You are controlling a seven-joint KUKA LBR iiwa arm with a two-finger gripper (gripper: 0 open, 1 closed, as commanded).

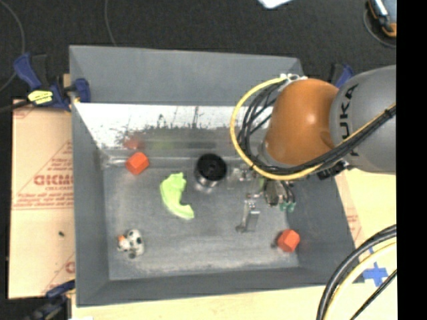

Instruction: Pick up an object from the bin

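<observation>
One blocky orange cube [288, 241] near slim metal jaws, open or closed unclear

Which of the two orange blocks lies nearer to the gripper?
The orange block at the view's lower right: the gripper hangs just left of it. The other orange block lies at the upper left, beyond the black cup.

The grey metal bin [90, 199] holds five loose things. There are two small orange-red cubes [137, 163] [288, 241], one curved lime-green piece [176, 196], one black round cup [210, 170] and one little black-and-white ball [131, 243].
</observation>
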